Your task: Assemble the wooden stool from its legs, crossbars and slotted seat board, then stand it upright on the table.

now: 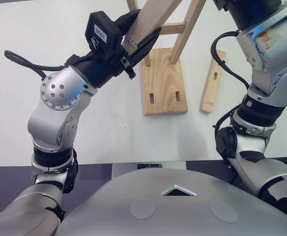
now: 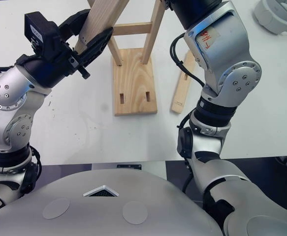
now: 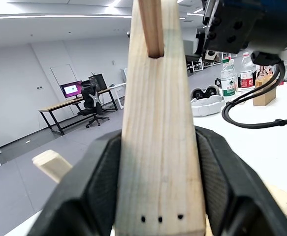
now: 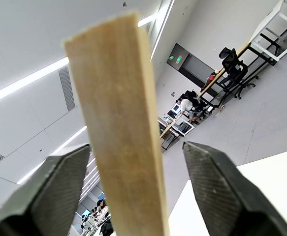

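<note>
Item 1. My left pincer [image 1: 137, 33]: closed on the broad wooden leg [image 1: 150, 17], one finger on each narrow edge, holding it tilted in the air above the far end of the seat board. In the left wrist view a thin bar [image 3: 150, 27] enters a slot in the leg's upper end.

Item 2. My right pincer [image 4: 136, 150]: fingers spread to either side of a wooden leg [image 4: 116, 108], with a gap showing between the wood and one finger; not clamped.

Item 3. Partial frame: a slanted leg [image 1: 187, 29] and a second thin leg [image 1: 132, 4], joined by a crossbar [image 1: 174, 28]. Their lower ends meet the far end of the seat board; whether they are seated in slots I cannot tell.

Item 4. Slotted seat board [image 1: 164, 93]: flat on the white surface [image 1: 84, 123], between my two arms, two open slots near its near edge.

Item 5. Loose slotted wooden piece [image 1: 213, 81]: flat on the surface, just beside the seat board on my right, apart from it.
</note>
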